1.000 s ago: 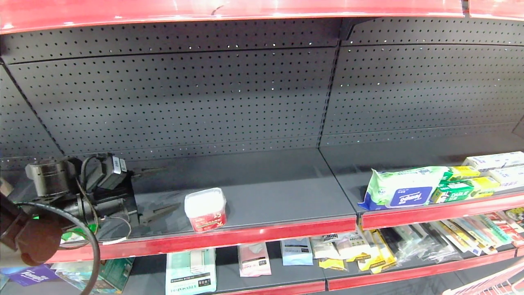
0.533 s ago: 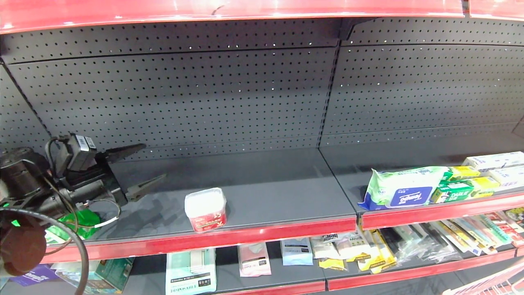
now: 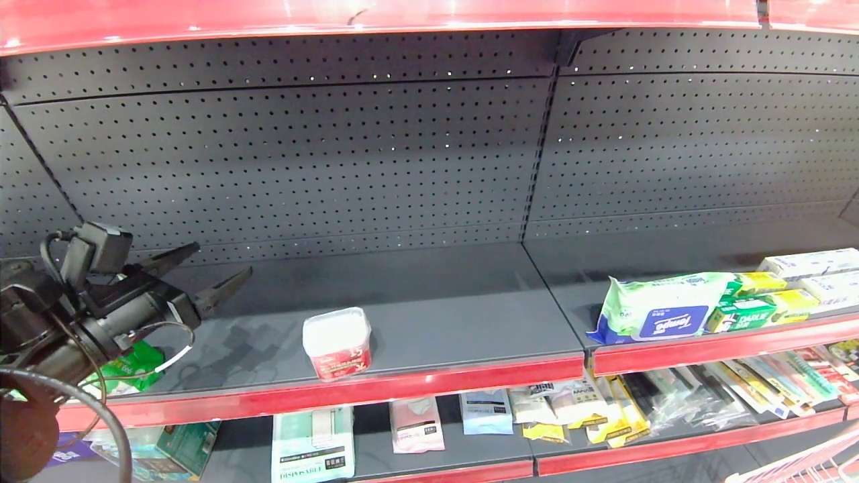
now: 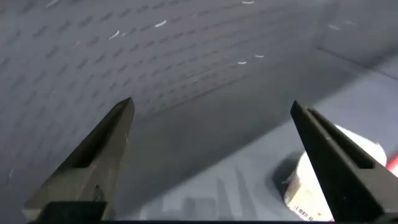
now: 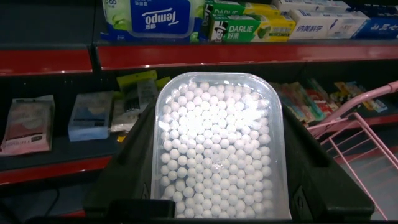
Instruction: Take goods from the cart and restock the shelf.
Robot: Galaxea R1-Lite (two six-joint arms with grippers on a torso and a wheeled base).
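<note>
Head view, grey shelf (image 3: 436, 315), pegboard back (image 3: 302, 154)

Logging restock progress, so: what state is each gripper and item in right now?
Left gripper: jaws open, empty, above the shelf.
Right gripper: jaws shut on the clear box of white balls.
Tub: upright, lid on, standing on the shelf.
Wipes pack: standing on its long edge, by the shelf's front edge.
Green boxes: lying flat beside the wipes pack.

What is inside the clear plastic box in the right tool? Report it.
The clear rounded plastic box held in the right tool is packed wall to wall with small white round tips. Anything beneath that top layer is covered.
</note>
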